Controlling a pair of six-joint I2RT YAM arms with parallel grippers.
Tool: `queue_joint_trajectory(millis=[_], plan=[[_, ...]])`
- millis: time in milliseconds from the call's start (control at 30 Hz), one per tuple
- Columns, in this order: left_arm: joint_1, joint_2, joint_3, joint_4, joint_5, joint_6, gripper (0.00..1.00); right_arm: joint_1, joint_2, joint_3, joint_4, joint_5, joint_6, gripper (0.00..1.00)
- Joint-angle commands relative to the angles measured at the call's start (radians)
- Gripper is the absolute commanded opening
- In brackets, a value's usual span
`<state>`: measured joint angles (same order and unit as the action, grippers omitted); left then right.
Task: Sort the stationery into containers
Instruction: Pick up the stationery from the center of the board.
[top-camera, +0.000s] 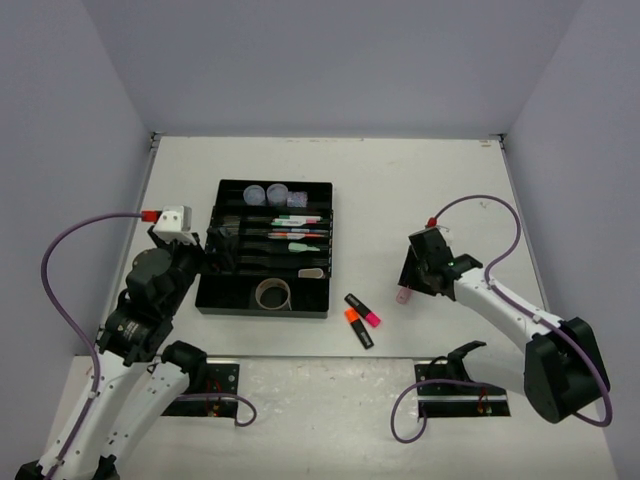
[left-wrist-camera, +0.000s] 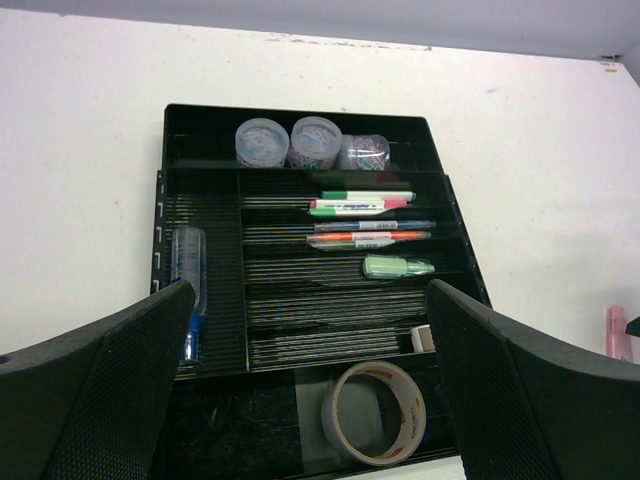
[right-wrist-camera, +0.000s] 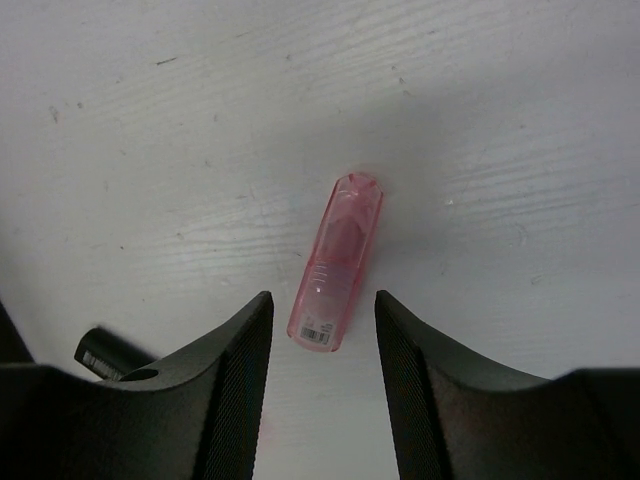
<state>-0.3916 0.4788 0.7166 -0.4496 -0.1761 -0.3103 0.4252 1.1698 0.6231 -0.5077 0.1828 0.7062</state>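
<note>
Black tray (top-camera: 275, 184) sits on the white counter (top-camera: 440, 180), left of centre, just ahead of the left arm.

- Far compartment: three clear round tubs (left-wrist-camera: 312, 142) in a row, side by side.
- Long slots: thin pens (left-wrist-camera: 360, 202) lying lengthwise in the upper slots. The green highlighter (left-wrist-camera: 398, 266) lies in a slot below them, toward the right end.
- Left upright section: blue-capped tube (left-wrist-camera: 189, 275) lying along it, cap at the near end.
- Near wide section: tape roll (left-wrist-camera: 374, 412) lying flat, right of middle.
- Small white piece (left-wrist-camera: 421, 338) at the right end of the lowest slot; too small to say what it is.

Still out on the counter:

- Orange highlighter (top-camera: 359, 329) and pink highlighter (top-camera: 362, 310), both black-bodied, lie slantwise and side by side just off the tray's near right corner.
- A pale, see-through pink highlighter (right-wrist-camera: 336, 262) lies alone further right, well apart from the tray.

Left claw (left-wrist-camera: 310, 300): fingers spread wide and holding nothing. It hangs high by the tray's left edge, and the wrist view looks across the slots between the two pads.

Right claw (right-wrist-camera: 320, 320): fingers apart, low over the counter, one on each side of the near end of the pale pink highlighter. A strip of bare counter shows between it and each finger, so nothing is gripped.
</note>
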Motion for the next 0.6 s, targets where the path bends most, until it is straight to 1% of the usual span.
queue_joint_trajectory(millis=[0,233,400,467,567], plan=[[-0.026,-0.011,0.006,0.023,-0.025,0.017,1.0,0.0,0.054,0.027,-0.055,0.067,0.082,0.51],[-0.058,-0.028,0.01,0.015,-0.042,0.015,1.0,0.001,0.156,0.031,-0.03,0.041,0.09,0.5],[-0.074,-0.029,0.01,0.015,-0.044,0.016,1.0,0.003,0.179,0.032,0.002,0.011,0.065,0.43],[-0.077,-0.031,0.009,0.015,-0.048,0.016,1.0,0.002,0.188,0.035,0.001,0.002,0.055,0.32],[-0.079,-0.034,0.01,0.014,-0.05,0.016,1.0,0.003,0.185,0.033,0.013,-0.018,0.042,0.14]])
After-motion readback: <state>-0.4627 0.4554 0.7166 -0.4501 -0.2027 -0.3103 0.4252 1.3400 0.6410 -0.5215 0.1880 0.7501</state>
